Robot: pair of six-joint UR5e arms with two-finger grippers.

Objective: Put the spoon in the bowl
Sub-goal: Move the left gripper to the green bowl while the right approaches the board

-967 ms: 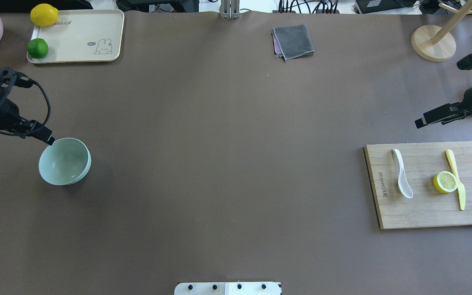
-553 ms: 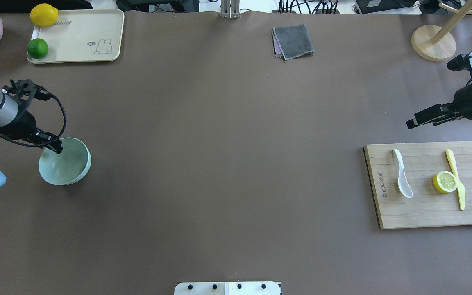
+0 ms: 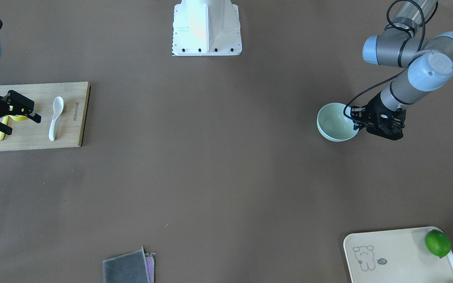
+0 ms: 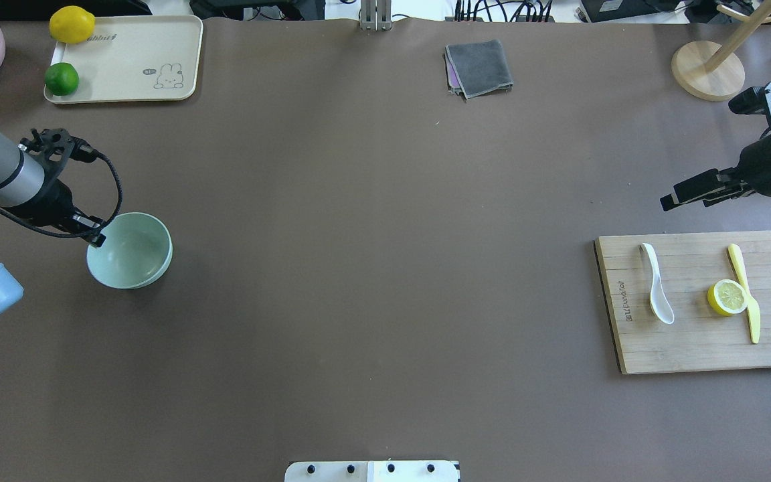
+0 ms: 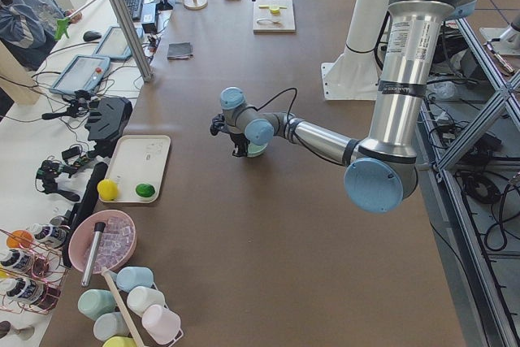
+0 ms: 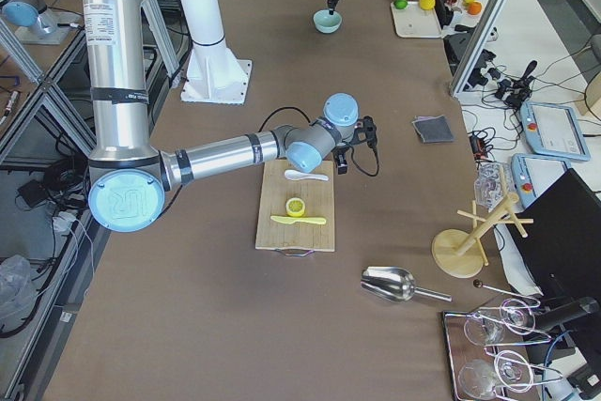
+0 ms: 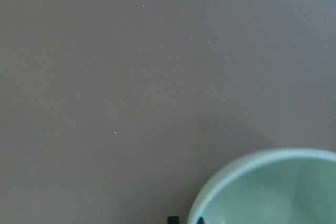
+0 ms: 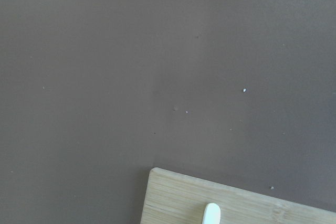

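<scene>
Spoon untouched, bowl gripped.
Left claw looks pinched on the bowl rim, probably to pull it nearer; right claw spread, hovering near the spoon on the cutting board.

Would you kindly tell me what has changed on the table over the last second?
The left gripper, its fingers at the rim of the bowl, has dragged the bowl a little toward the table's middle and away from the robot. The right gripper has edged slightly inward. The spoon lies on the cutting board as before.
</scene>
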